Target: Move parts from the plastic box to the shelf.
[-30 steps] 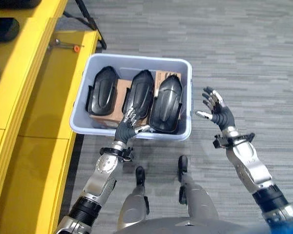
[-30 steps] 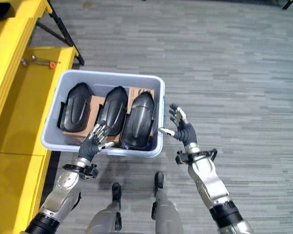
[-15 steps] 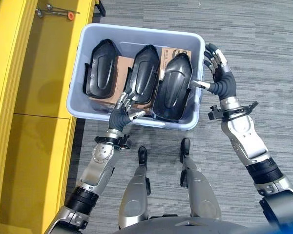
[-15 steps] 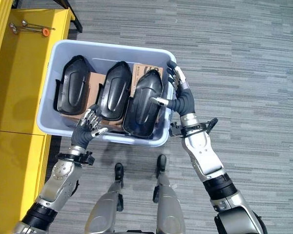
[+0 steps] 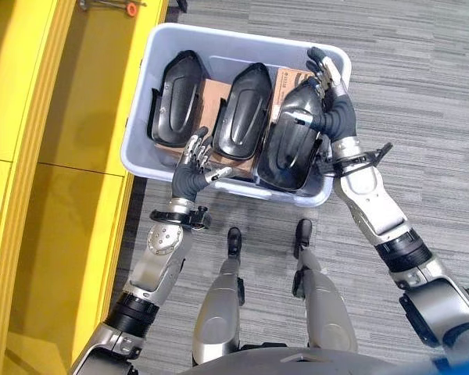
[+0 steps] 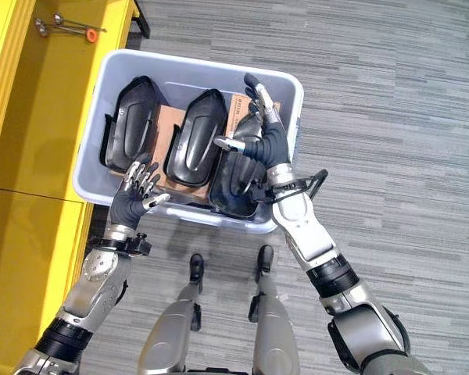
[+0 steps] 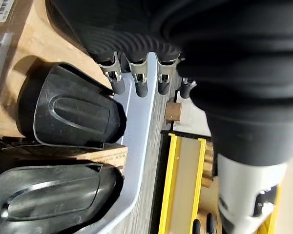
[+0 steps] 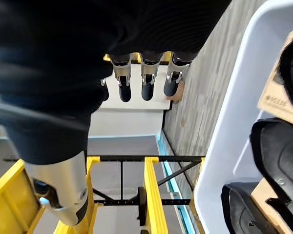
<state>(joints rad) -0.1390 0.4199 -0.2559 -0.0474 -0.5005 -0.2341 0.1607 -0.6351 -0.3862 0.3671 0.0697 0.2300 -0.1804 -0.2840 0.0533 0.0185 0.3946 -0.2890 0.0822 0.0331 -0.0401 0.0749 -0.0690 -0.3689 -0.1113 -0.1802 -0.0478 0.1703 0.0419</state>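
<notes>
1. The box point(image 5: 166, 51), pale plastic, sits on grey carpet with the yellow shelf point(image 5: 78, 141) just to its left. Three black moulded parts stand side by side in it, leaning on brown cardboard point(image 5: 219, 86).
2. Left part point(image 5: 174, 98) and middle part point(image 5: 245, 119) are untouched. All three are in the box; none is on the shelf yet.
3. The right hand point(image 5: 326, 109) is over the box's right end, fingers spread and relaxed, thumb reaching across the top of the right part point(image 5: 291, 148). It looks to be at or very near the shell, but I cannot tell whether it touches. No grasp closed.
4. The left hand point(image 5: 191, 168) hovers at the near wall of the box, in front of the left part, fingers splayed, holding nothing.
5. Handling, as I judge it: the parts look like rigid, hollow plastic shells, glossy and smooth, so probably light but slippery on the domed face. The raised rim along the long edges seems the better hold, either one hand pinching it or both hands taking opposite sides.
6. Edges: the right part lies close to the right and near walls, leaving little finger room there. The gap to the middle part is narrow too. Lifting straight up before swinging left would likely clear the wall.
7. Room: open carpet to the right and far side. A small orange-tipped tool point(image 5: 109, 6) lies on the shelf's far end; the nearer shelf surface is bare.
</notes>
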